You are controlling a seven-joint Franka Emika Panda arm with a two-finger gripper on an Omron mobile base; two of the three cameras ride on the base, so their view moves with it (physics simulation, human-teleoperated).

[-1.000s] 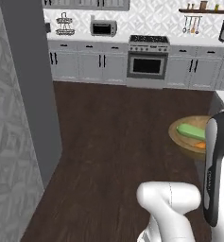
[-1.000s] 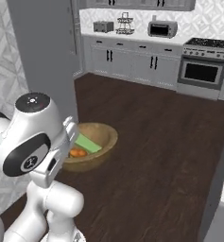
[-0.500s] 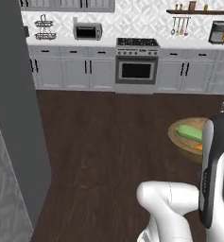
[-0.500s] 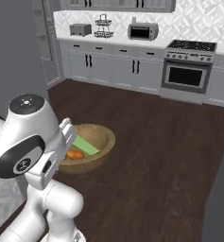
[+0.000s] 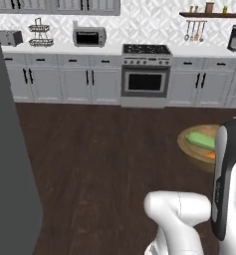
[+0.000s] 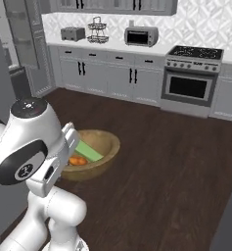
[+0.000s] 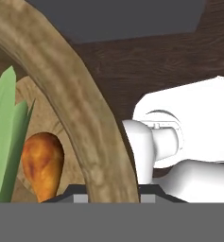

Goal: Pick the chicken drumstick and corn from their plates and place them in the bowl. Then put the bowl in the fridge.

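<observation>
Closest to you, in the hand view, the hand [image 7: 114, 198] is closed down tight on the rim of the bowl [image 7: 71, 99], the tan wooden wall running straight up between its dark tips. Inside the bowl you can see the chicken drumstick [image 7: 41, 163], golden-brown, lying on the wooden bottom just beside the green husk of the corn [image 7: 4, 137]; whether the two touch you cannot tell from here.

From the right base view, the bowl [image 6: 105, 147] hangs above the dark wooden floor [image 6: 171, 186], partly behind the arm's white joint. The corn [image 6: 89, 151] lies slanted across it, and the drumstick [image 6: 78, 160] shows as a small orange lump at its lower side. From the left base view, you find the same bowl [image 5: 189, 144] at the right, behind the arm's dark forearm, with the corn [image 5: 199, 141] lying across it.

To the left in the left base view, the tall grey side of the fridge [image 5: 10, 169] stands close by the base.

Farther off, across the floor, the oven [image 5: 144, 82] sits among the grey cabinets [image 5: 64, 82], with the microwave [image 5: 89, 37] on the counter [image 5: 55, 49] along the back wall.
</observation>
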